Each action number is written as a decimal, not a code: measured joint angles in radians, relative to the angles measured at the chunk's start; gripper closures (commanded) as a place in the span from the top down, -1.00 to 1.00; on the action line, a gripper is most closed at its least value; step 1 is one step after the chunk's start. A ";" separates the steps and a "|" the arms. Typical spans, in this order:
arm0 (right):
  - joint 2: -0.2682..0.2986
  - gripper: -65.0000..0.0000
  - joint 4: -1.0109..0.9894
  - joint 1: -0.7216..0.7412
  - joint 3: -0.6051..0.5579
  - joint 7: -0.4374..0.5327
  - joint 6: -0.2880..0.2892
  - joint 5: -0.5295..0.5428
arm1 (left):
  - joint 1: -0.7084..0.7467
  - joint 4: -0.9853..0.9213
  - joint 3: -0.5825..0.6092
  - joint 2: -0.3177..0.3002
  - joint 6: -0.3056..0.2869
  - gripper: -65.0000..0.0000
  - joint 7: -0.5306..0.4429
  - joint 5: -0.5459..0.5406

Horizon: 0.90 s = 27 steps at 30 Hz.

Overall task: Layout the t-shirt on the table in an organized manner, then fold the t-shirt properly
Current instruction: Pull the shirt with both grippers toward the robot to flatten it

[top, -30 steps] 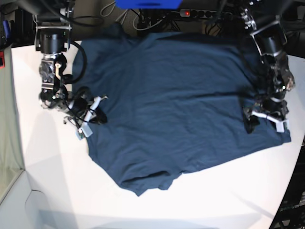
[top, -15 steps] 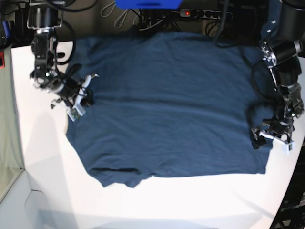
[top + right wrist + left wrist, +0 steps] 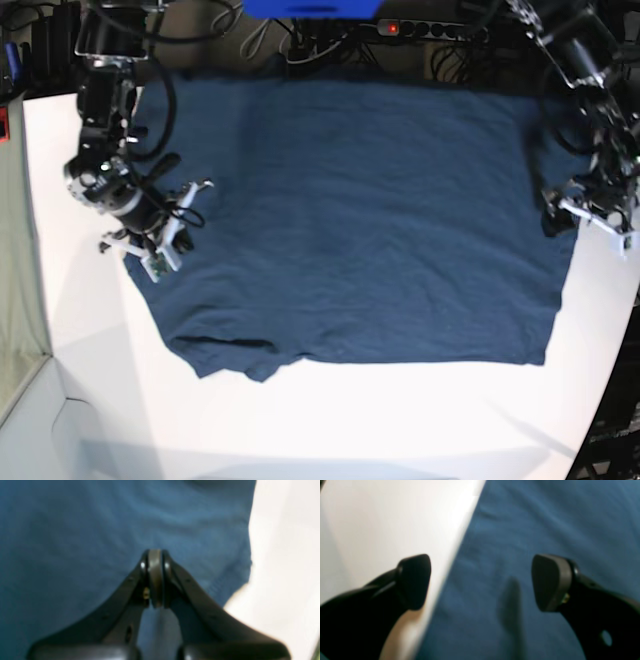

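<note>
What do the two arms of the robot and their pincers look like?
Both arms are black and metallic with loose black cables and white parts near the wrists. The left pincer has two black curved fingers with rounded dark pads. The right pincer is black too, with small round holes.

The t-shirt (image 3: 350, 220) was a plain dark navy blue across its whole spread, reading as a softer mid-blue close up in the wrist views, with no print showing. The desk (image 3: 330, 420) under it was smooth matte white, shading to cream near the shirt's edge in the left wrist view. The left gripper (image 3: 480, 582) had black jaws with dark grey pads. The right gripper (image 3: 155, 577) was black too, with an olive-grey strip between its jaws. A grey-green panel (image 3: 15, 260) bordered the desk.
</note>
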 measured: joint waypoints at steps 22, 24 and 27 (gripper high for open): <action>-0.005 -1.00 -0.399 0.172 0.005 0.077 0.013 0.061 | -0.128 -0.473 0.187 -0.056 -0.024 -0.64 -0.414 -0.081; 0.008 -1.00 -0.468 0.232 0.005 0.074 0.013 0.062 | -0.173 -0.542 0.187 -0.065 -0.034 -0.73 -0.441 -0.082; 0.014 -1.00 -0.581 0.326 0.006 0.087 0.012 0.042 | -0.244 -0.648 0.200 -0.082 -0.037 -0.82 -0.472 -0.080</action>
